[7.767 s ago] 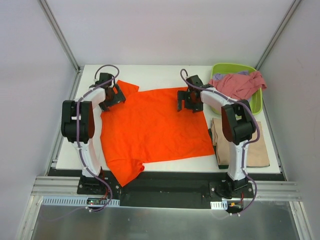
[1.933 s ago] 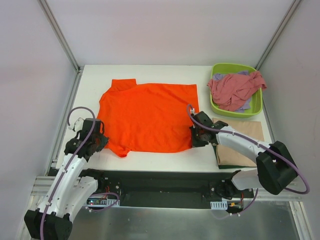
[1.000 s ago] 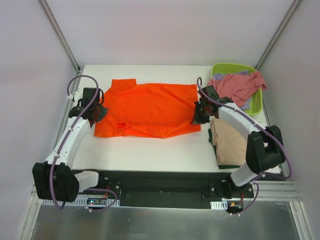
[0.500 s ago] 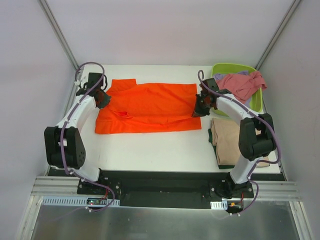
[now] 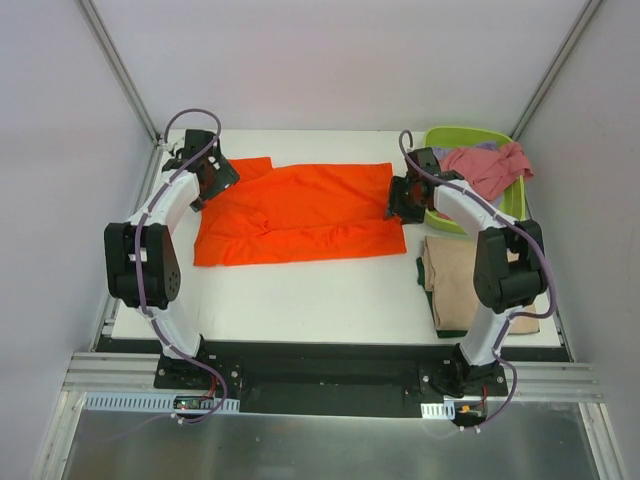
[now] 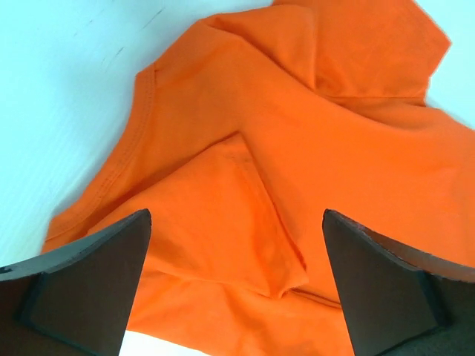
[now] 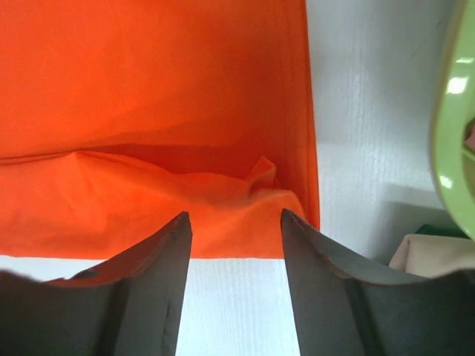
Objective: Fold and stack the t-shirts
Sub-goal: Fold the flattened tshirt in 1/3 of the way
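At the near right of the white table (image 5: 300,290), a folded tan t-shirt (image 5: 462,285) lies on what appears to be a dark green t-shirt (image 5: 428,285), only its edge showing. Mid-table, the bright orange t-shirt (image 5: 300,215) lies doubled into a wide band, the left gripper (image 5: 215,182) over its sleeve end with jaws spread wide and empty, the right gripper (image 5: 400,203) over the opposite edge, jaws parted with no cloth pinched. In the far right corner, a dusty pink t-shirt (image 5: 480,168) sits heaped in the lime-green tub (image 5: 455,131).
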You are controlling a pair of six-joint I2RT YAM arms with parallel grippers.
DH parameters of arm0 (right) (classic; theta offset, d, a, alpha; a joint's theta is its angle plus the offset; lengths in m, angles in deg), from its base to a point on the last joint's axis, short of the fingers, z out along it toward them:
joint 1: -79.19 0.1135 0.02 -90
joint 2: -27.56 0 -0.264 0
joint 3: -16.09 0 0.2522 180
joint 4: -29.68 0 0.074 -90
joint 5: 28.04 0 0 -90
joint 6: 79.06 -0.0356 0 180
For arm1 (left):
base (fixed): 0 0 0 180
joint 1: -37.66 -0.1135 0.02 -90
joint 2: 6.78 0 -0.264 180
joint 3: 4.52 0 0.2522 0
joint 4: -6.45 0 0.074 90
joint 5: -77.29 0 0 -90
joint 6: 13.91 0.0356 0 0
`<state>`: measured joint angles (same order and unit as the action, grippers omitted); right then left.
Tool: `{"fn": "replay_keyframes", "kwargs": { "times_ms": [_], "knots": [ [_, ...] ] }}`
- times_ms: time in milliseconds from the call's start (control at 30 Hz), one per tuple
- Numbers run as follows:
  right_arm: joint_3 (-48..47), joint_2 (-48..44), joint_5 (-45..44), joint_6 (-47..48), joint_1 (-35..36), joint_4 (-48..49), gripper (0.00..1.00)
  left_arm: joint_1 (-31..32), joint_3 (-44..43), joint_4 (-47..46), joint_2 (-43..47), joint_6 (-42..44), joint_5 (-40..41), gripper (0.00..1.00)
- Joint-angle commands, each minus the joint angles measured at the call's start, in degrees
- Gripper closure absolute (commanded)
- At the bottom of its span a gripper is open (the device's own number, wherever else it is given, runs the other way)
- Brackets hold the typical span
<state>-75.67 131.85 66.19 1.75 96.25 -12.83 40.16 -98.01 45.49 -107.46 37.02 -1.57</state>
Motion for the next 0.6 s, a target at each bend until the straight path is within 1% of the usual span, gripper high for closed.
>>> {"fn": "replay_keyframes", "kwargs": {
  "times_ms": [0, 67, 133, 167, 233, 300, 333, 433, 500, 567],
  "knots": [
    [-2.3, -4.3, -3.1, 3.2, 0.0, 0.3, 0.41, -0.7, -3.4, -0.8, 2.7, 3.5, -2.9, 0.01],
    [-0.6, -7.1, -3.9, 4.7, 0.5, -0.2, 0.33, -0.7, -1.7, -0.7, 5.2, 2.9, -3.7, 0.01],
    [2.0, -9.9, -3.9, 5.3, 1.1, -0.2, 0.20, -0.7, 2.1, -0.8, 8.2, 2.4, -5.3, 0.01],
    [3.4, -11.3, -3.9, 5.3, 1.6, 0.0, 0.03, -0.6, 3.9, -0.9, 9.4, 2.1, -6.0, 0.01],
    [6.7, -13.5, -3.4, 6.6, 2.4, 1.3, 0.04, -0.6, 7.6, -0.9, 11.9, 2.0, -7.3, 0.01],
    [8.7, -14.2, 1.0, 8.7, 3.4, 3.6, 0.04, -0.7, 11.7, -2.1, 13.8, 1.9, -9.7, 0.01],
    [8.8, -13.7, 3.8, 8.8, 3.7, 3.9, 0.04, -0.7, 13.8, -3.2, 14.2, 2.1, -12.5, 0.01],
    [5.8, -8.1, 8.1, 11.5, 5.9, 4.2, 0.04, -0.6, 17.4, -6.3, 13.2, 2.0, -16.8, 0.01],
    [2.1, -3.9, 7.7, 10.8, 6.6, 2.6, 0.04, -0.7, 17.8, -6.3, 11.3, 2.0, -17.4, 0.01],
    [0.4, -0.8, 5.0, 9.6, 7.1, 1.6, 0.04, -0.7, 18.3, -6.4, 9.4, 2.2, -18.0, 0.01]
  ]
}}
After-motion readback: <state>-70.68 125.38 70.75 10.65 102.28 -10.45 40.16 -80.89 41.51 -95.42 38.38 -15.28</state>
